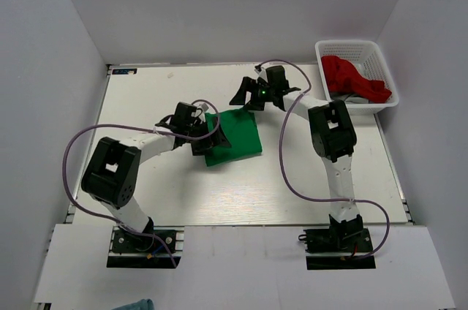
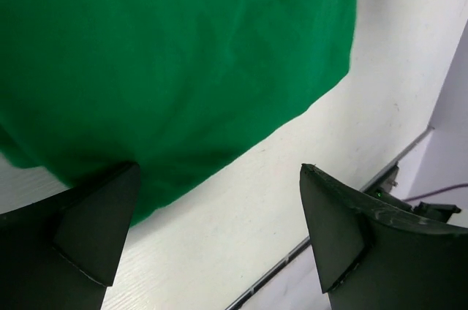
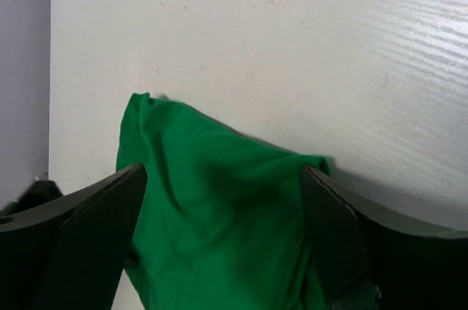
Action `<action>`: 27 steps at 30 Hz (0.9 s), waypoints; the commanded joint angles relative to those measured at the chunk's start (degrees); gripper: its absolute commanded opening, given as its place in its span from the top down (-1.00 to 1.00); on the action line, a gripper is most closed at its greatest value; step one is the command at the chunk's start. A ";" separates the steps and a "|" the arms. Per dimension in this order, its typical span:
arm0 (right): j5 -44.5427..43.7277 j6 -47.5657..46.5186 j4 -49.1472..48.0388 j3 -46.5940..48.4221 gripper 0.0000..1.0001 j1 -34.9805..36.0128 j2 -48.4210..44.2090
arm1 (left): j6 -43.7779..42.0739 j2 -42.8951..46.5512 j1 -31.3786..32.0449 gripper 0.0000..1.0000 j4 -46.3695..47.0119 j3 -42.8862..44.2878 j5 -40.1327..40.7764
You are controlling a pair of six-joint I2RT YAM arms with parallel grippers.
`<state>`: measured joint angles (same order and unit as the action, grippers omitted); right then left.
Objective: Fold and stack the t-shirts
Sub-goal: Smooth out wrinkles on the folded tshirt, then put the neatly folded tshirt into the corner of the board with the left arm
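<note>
Green t-shirt: folded to a rough square, laid flat on table; centre of top view, set slightly askew.
Red t-shirt: bunched and unfolded, lodged in basket; well apart from green t-shirt.
Basket: white, slotted walls, upper right of top view, at table's far corner; a dark grey item is seen under the red cloth, kind not made out.
L gripper: positioned at left edge of green t-shirt in top view. Jaws spread wide, nothing gripped. In L wrist view, the lower-left finger is seen over the shirt's edge and the lower-right finger over bare table.
R gripper: positioned at upper edge of green t-shirt in top view. Jaws spread wide. In R wrist view, a raised corner of green cloth is seen between the fingers, not clamped; contact w/ cloth cannot be told.
Cables: purple, looped beside each arm.
</note>
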<state>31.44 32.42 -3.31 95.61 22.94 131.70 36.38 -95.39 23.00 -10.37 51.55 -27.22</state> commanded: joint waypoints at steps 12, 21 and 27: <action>-12.63 -5.89 3.93 -32.05 -0.81 0.35 -40.61 | 4.65 10.42 -0.06 -1.00 -21.79 9.88 30.47; -16.15 -5.09 9.02 -41.82 -0.81 -0.44 -50.39 | 7.48 -5.14 -0.59 -0.67 -17.23 12.96 30.73; -16.24 -4.74 10.43 -44.71 -0.81 -0.70 -50.49 | 5.63 -12.35 0.20 0.06 -12.49 14.37 22.66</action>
<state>16.23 27.07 6.61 52.62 22.65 82.78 42.96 -105.43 22.87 -24.95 65.56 -0.64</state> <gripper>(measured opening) 0.904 0.505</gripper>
